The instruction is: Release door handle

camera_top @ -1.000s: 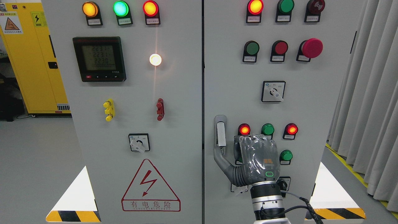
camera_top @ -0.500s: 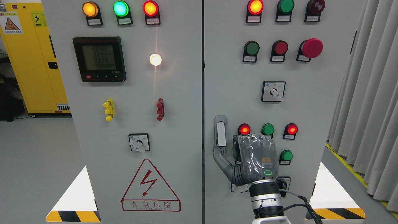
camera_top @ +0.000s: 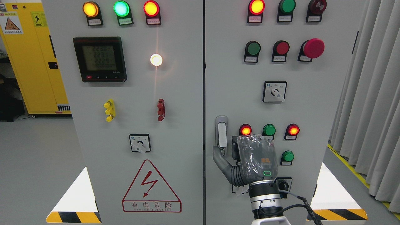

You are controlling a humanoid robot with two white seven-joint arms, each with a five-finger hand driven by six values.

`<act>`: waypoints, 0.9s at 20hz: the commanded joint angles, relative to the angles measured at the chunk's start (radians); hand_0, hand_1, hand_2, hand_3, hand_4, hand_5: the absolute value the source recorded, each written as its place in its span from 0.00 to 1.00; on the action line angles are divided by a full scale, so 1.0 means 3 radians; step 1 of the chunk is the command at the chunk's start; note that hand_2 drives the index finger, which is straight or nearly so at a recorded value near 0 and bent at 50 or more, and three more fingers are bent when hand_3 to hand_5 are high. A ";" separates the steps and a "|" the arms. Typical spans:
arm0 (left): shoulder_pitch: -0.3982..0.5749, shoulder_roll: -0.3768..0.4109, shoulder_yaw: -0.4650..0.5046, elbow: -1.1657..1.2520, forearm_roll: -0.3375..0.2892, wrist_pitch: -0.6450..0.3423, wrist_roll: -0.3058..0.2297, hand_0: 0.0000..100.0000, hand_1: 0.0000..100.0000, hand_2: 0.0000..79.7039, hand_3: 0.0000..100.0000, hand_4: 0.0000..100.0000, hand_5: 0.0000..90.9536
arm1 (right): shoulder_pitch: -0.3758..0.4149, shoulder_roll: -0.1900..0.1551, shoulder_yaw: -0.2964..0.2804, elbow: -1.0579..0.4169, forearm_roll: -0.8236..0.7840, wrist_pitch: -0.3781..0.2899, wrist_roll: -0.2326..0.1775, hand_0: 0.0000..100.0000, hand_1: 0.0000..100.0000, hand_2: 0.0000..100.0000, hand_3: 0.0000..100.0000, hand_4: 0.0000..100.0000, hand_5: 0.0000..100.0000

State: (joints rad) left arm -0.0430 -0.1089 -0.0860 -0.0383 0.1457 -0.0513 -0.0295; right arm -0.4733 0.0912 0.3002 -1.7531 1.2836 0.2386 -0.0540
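Head view: grey upright door handle point(camera_top: 221, 132) beside right hand point(camera_top: 254, 157)

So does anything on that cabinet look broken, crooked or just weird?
Nothing stands out. The lamps, switches and meter sit straight on the cabinet doors. The robot hand is beside the door handle, its thumb at the handle's lower end.

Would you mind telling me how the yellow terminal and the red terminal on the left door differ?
The yellow terminal is yellow and sits left, under the digital meter; the red terminal is dark red and sits right, below the glowing white lamp. The yellow terminal looks slightly wider than the red terminal. Both are small upright fittings at about the same height on the left door.
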 commanded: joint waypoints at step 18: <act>0.0000 0.0000 0.0000 0.0000 0.0000 0.0002 0.0001 0.12 0.56 0.00 0.00 0.00 0.00 | -0.0048 0.0059 0.0002 0.0055 0.0006 0.0013 0.0011 0.65 0.32 0.92 1.00 1.00 1.00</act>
State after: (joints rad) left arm -0.0429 -0.1089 -0.0860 -0.0383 0.1457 -0.0513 -0.0295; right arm -0.4863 0.1050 0.3035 -1.7400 1.2842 0.2406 -0.0472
